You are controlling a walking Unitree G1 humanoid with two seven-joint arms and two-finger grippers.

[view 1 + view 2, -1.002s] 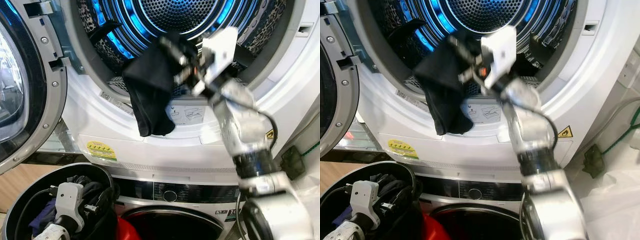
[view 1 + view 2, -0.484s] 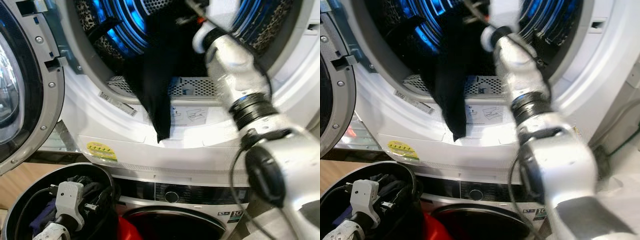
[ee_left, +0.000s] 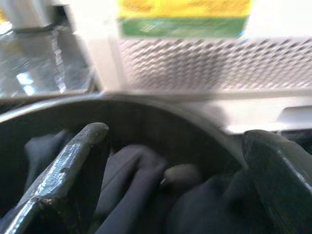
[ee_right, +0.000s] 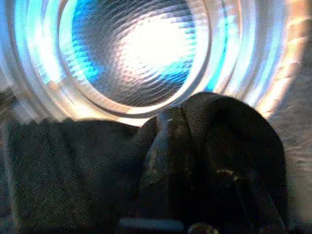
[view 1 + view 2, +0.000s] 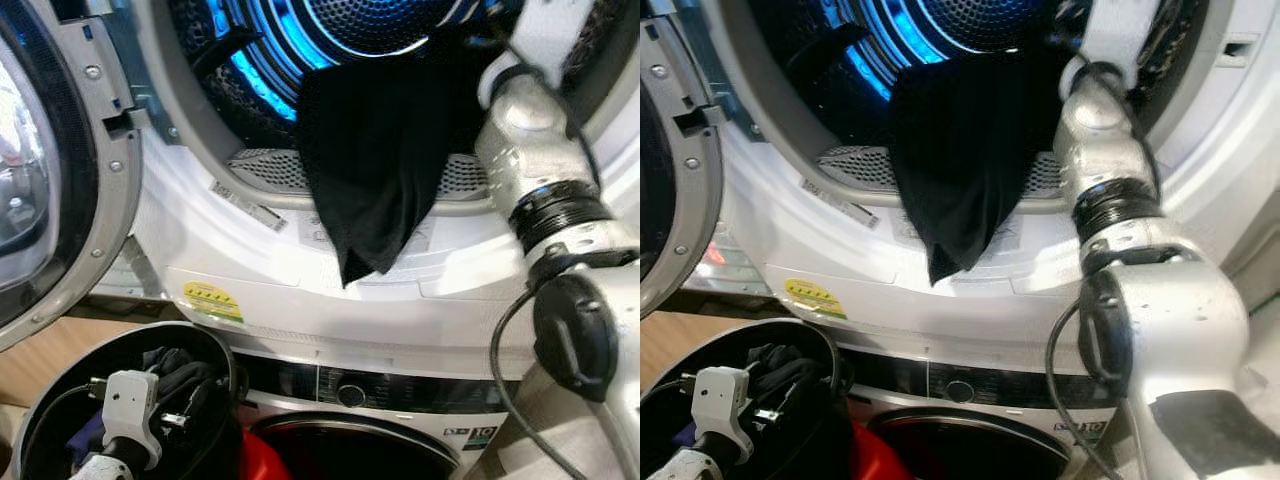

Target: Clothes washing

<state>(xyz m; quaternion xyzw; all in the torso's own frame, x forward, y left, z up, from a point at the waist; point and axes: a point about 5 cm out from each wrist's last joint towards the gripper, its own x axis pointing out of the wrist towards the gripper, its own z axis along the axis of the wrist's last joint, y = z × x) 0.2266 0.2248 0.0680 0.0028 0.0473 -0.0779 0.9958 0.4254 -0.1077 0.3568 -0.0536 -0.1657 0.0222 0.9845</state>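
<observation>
Cloth is why my right gripper [image 4: 170, 146] reaches into the blue-lit drum [image 5: 360, 25], pinched tight on the black garment [image 5: 375, 160] hanging over the door sill, while my left gripper [image 3: 170, 170] waits spread above the laundry basket [image 5: 60, 400].

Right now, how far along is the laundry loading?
In hand: the right pincer, shut on a black garment, has reached into the lit upper drum, but the cloth's tail hangs over the door rim, so this piece is only partly in. Left: the black basket holds more dark clothes, where the open left pincer hovers.
</observation>
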